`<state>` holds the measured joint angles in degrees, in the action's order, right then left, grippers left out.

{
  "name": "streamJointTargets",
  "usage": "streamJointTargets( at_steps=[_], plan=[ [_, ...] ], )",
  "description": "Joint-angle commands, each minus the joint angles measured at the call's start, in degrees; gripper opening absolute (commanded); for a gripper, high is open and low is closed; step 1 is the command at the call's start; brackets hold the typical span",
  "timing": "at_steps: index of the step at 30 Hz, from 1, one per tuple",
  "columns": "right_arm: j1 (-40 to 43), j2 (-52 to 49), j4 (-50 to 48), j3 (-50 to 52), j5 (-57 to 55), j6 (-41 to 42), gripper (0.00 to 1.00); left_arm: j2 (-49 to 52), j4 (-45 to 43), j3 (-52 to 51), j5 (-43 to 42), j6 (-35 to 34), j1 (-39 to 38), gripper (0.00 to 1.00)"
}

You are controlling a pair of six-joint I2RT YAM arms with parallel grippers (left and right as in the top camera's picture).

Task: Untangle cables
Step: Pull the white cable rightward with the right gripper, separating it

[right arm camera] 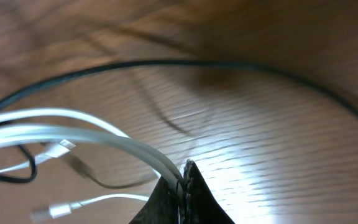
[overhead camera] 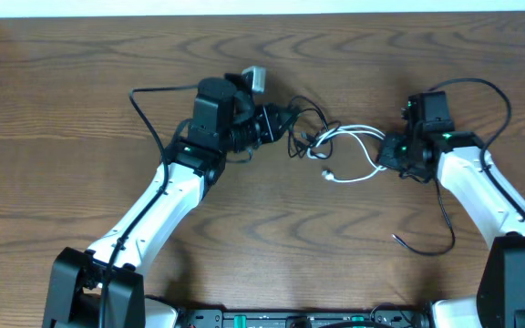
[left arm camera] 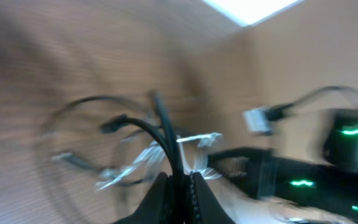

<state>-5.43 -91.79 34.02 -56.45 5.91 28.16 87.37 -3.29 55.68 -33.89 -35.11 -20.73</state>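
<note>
2 thin cables lie tangled together near the middle of the wooden table [overhead camera: 80, 109], between the 2 arms. The black cable [overhead camera: 306, 113] makes small loops on the left side of the tangle. The white cable [overhead camera: 358, 137] leaves it to the right as 2 strands running close beside each other. Another white loop curves down toward the front edge and ends in a small white plug [overhead camera: 328, 176] resting on the wood.

The left gripper [overhead camera: 279, 124] sits at the left edge of the tangle with its jaws closed on the black cable. In the blurred left wrist view the fingers [left arm camera: 160, 193] press together, and the black cord rises from between them and arches over the white strands.

The right gripper [overhead camera: 388, 151] is at the right end of the white strands, jaws pinched tight on the white cable. In the right wrist view both pale strands run straight into the closed fingertips [right arm camera: 166, 202], just above the tabletop.

Both arms reach in from the front corners, well apart from each other, with the tangle between their grippers
</note>
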Motion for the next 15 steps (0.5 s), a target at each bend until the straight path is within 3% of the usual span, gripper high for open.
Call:
streamJointTargets(
  at_steps=[1, 10, 15],
  plan=[
    [1.6, 0.0, 0.7, -0.1, -4.2, 4.2, 0.01, -0.6, 3.6, 0.0, 11.5, 9.9, 0.2, 0.08],
    [4.5, 5.2, 5.0, -2.1, -4.8, 4.6, 0.01, -0.6, 8.9, 0.0, 22.8, 13.3, 2.3, 0.08],
    [5.2, 10.9, 12.9, -7.2, -12.6, 4.6, 0.01, -0.6, 11.8, 0.0, 28.4, 15.2, 5.7, 0.08]
  ],
)
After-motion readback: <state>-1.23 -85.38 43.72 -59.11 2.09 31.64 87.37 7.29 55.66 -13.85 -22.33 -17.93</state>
